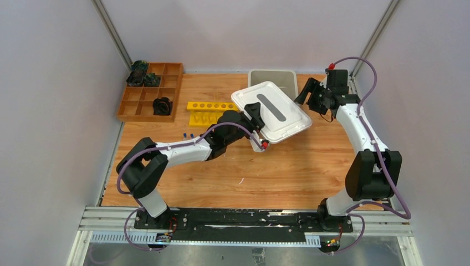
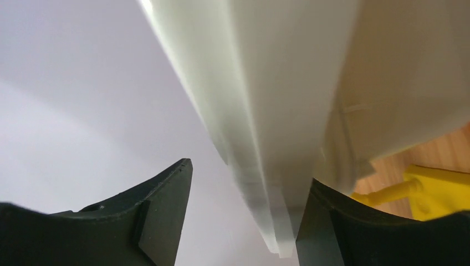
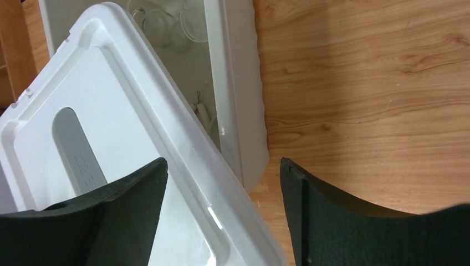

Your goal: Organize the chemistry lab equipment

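Note:
A white plastic lid (image 1: 277, 113) with a grey slot hangs tilted over the table, its far corner over the open white bin (image 1: 284, 76). My left gripper (image 1: 256, 113) is at the lid's near-left edge. In the left wrist view (image 2: 246, 169) the jaws are apart around the lid's rim (image 2: 266, 138). The rim lies against one finger, with a gap to the other. My right gripper (image 1: 306, 91) is open and empty above the lid's right edge (image 3: 183, 160). Clear glassware (image 3: 163, 25) lies inside the bin (image 3: 238, 83). Two blue-capped tubes (image 1: 187, 134) lie by the left arm.
A yellow tube rack (image 1: 206, 112) stands left of the lid and shows in the left wrist view (image 2: 427, 191). A wooden compartment tray (image 1: 143, 102) with black objects sits at the back left. A small white scrap (image 1: 241, 180) lies on the wooden table. Grey walls enclose the table.

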Controlling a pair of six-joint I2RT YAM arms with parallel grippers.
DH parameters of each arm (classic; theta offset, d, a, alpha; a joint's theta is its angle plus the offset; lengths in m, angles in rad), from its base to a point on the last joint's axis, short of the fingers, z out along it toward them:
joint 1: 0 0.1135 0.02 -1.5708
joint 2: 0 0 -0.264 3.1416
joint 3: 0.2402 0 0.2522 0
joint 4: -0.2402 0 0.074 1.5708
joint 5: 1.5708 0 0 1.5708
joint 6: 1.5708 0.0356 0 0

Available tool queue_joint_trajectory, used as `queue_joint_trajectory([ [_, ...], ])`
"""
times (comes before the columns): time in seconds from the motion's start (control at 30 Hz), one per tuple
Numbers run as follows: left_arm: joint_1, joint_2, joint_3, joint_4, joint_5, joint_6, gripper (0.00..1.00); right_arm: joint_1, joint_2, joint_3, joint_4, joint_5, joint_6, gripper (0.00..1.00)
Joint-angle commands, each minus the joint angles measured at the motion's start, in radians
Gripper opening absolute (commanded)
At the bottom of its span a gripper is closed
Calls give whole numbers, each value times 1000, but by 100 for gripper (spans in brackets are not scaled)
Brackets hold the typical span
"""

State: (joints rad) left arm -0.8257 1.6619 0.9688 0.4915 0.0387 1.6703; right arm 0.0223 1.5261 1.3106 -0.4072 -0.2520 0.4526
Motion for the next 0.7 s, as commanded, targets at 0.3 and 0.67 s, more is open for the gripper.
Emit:
queue_joint_trajectory([
  [0.3, -15, -8, -98, -58, -37, 35, 84, 0, 6, -32, 13, -101, -46, 75],
  [0.67, -15, -60, -6, -367, 5, 17, 97, 20, 70, 7, -58, -116, -103, 70],
])
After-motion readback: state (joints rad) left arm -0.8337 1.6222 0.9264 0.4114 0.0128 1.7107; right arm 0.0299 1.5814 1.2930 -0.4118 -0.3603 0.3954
